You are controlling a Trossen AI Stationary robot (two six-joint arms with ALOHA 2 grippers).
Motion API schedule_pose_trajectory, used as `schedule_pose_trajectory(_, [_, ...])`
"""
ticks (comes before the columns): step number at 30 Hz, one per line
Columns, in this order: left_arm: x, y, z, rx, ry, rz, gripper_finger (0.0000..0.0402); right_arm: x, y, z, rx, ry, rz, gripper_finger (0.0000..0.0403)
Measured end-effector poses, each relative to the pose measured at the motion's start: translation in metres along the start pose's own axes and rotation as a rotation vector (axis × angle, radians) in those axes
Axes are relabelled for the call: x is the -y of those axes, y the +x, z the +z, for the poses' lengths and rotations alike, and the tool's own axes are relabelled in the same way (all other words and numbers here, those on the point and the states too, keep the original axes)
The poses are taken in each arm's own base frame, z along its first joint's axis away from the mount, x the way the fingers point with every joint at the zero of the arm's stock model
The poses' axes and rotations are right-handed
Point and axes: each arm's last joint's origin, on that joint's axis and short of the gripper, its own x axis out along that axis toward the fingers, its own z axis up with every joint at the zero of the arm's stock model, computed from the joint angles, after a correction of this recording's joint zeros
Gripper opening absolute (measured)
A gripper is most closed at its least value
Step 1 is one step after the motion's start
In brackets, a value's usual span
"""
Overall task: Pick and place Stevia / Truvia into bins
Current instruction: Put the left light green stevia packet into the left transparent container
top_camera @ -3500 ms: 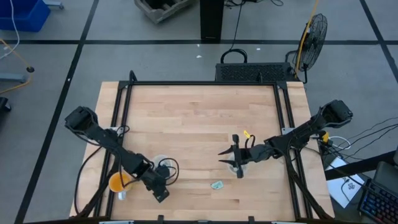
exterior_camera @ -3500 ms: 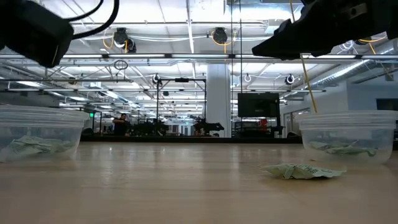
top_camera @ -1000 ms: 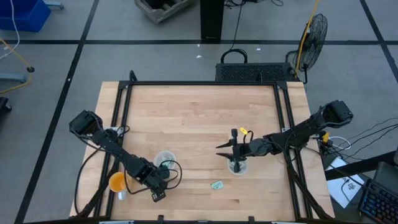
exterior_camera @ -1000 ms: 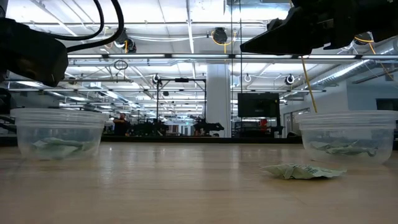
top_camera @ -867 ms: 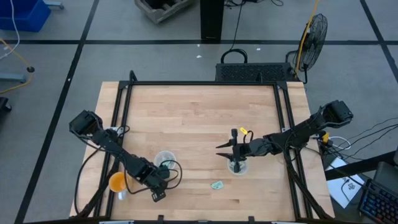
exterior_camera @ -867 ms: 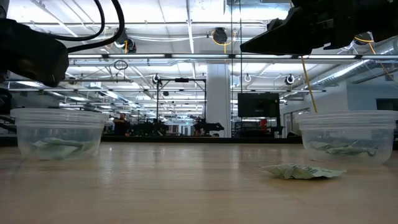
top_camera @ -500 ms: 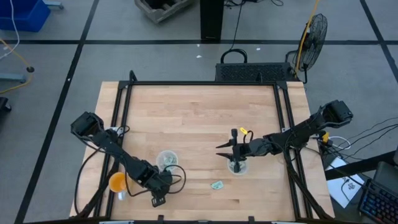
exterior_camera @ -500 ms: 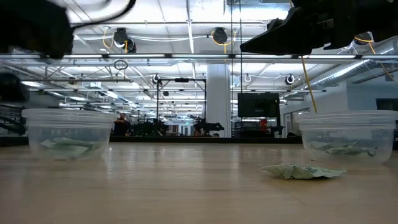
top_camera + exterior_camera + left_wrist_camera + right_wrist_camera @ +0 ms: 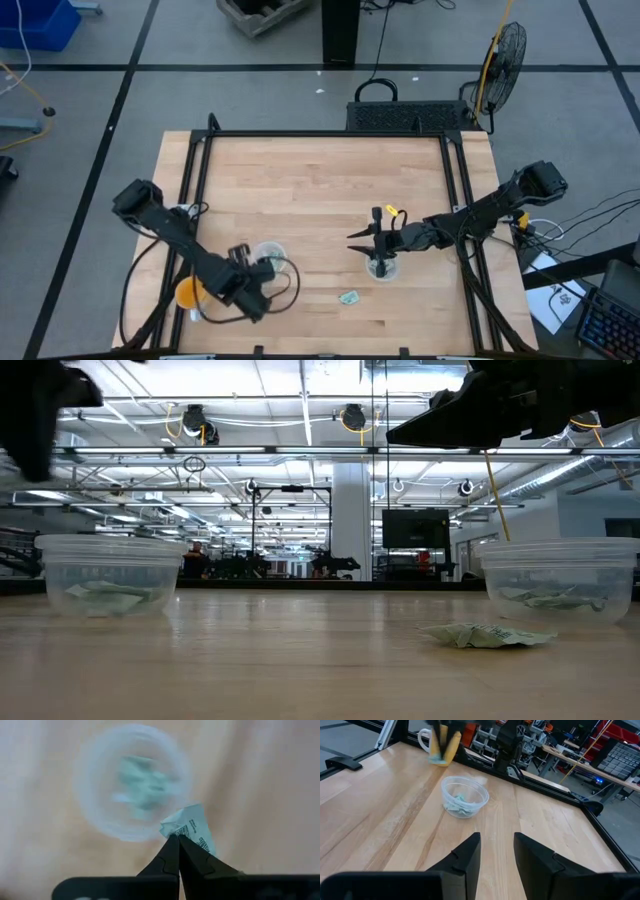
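On the pale wooden table, the left gripper hangs just beside a round clear plastic cup of green-white packets, its fingers pressed together on one crumpled pale green and white paper packet. The right gripper, fingers spread, hovers over the second clear cup. One loose packet lies on the wood between the cups, nearer the second.

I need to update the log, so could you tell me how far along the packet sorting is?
Done: both clear cups, left and right, already hold packets. In hand: the left gripper is shut on a packet above the left cup. Left: one loose packet on the table; the right gripper waits open.
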Motion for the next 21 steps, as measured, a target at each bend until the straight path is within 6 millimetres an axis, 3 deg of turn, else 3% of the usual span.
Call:
schedule_pose_trajectory(4, [-0.021,0.003,0.011,-0.003,0.007,0.141,0.0003,0.0,0.0,0.0,0.0,0.0,0.0,0.0111])
schedule_pose_trajectory(12, [-0.05,0.03,0.046,-0.008,-0.023,0.092,0.0012,0.0,0.0,0.0,0.0,0.0,0.0,0.0112])
schedule_pose_trajectory(21, [-0.064,0.042,0.051,-0.074,-0.099,0.067,0.002,0.0,0.0,-0.001,-0.015,0.043,0.003,0.0111])
